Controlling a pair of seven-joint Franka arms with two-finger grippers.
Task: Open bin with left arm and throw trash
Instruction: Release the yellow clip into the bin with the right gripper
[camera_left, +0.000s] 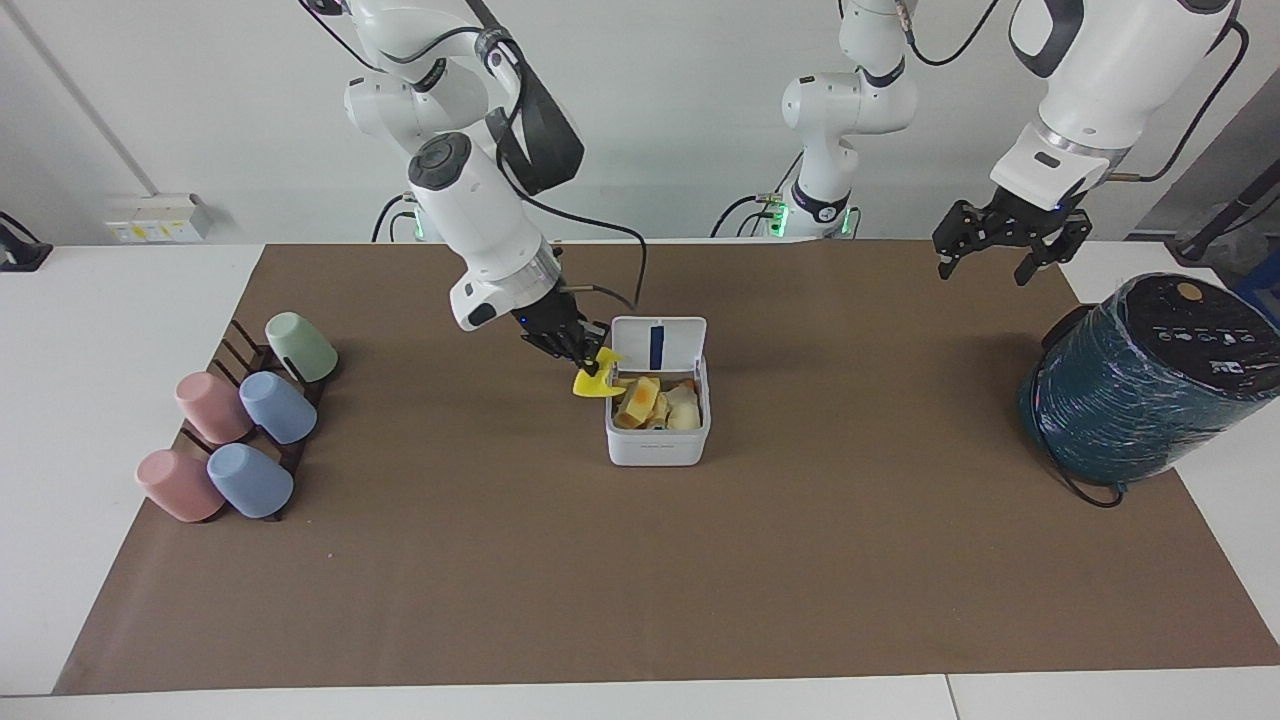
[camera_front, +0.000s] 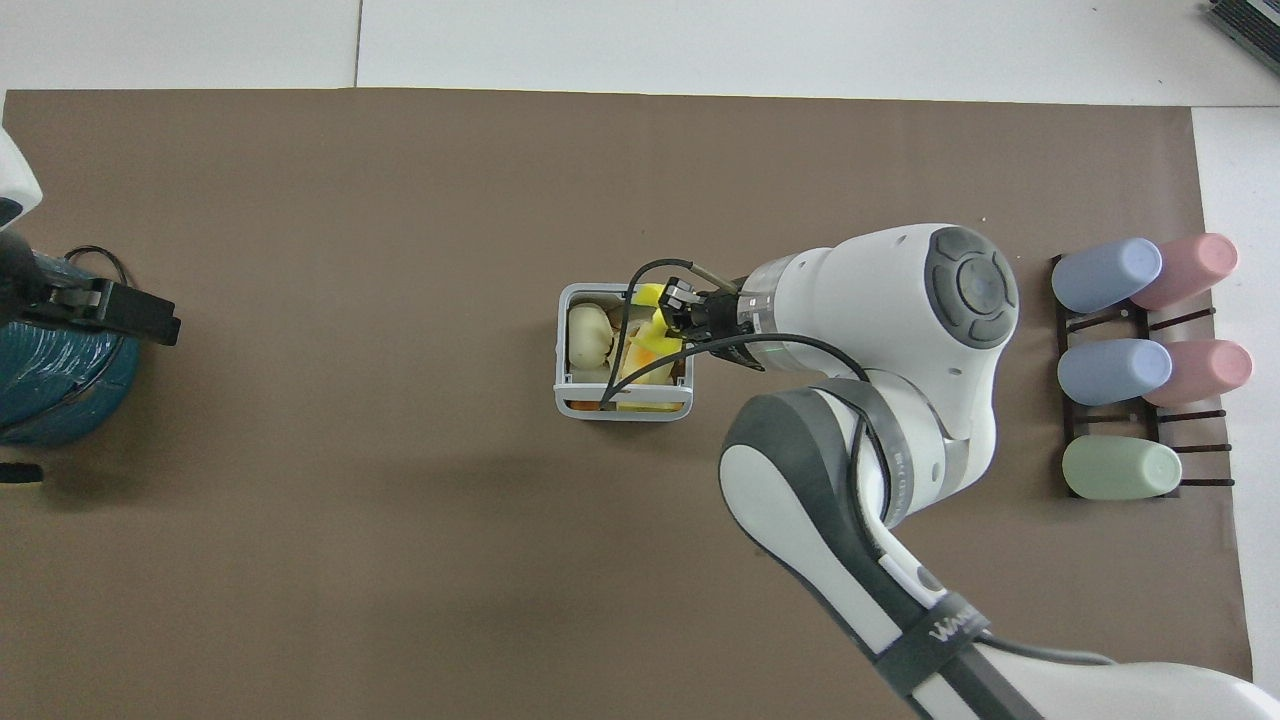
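the bin (camera_left: 657, 440) is seen standing in the middle of the brown mat (camera_left: 640, 580) on the tabletop (camera_left: 90, 330), with its lid (camera_left: 658, 344) raised upright on the side nearer to the robots. inside it a pale yellow wedge with an orange patch (camera_left: 638, 398) and a cream-white lump (camera_left: 684, 408) are packed together; in the overhead view the lump (camera_front: 586, 332) is seen at the end of the bin toward the left arm.

the right tool (camera_left: 585, 355) is held in the air over the edge of the bin that faces the right arm's end of the tabletop, and it is clenched on a bright yellow scrap (camera_left: 592, 380). the scrap hangs from the fingertips just above the rim, partly over the opening; from above the scrap (camera_front: 652, 298) is seen over the bin's contents.

the left tool (camera_left: 1003, 236) is kept raised over the mat near the big dark teal cylinder (camera_left: 1140, 385) at the left arm's end, waiting, with its fingers spread and nothing between them.

5 pastel cups (camera_left: 240, 420) are laid on a dark rack (camera_left: 240, 350) at the right arm's end of the tabletop, well apart from the bin: 2 pink, 2 blue, 1 green.
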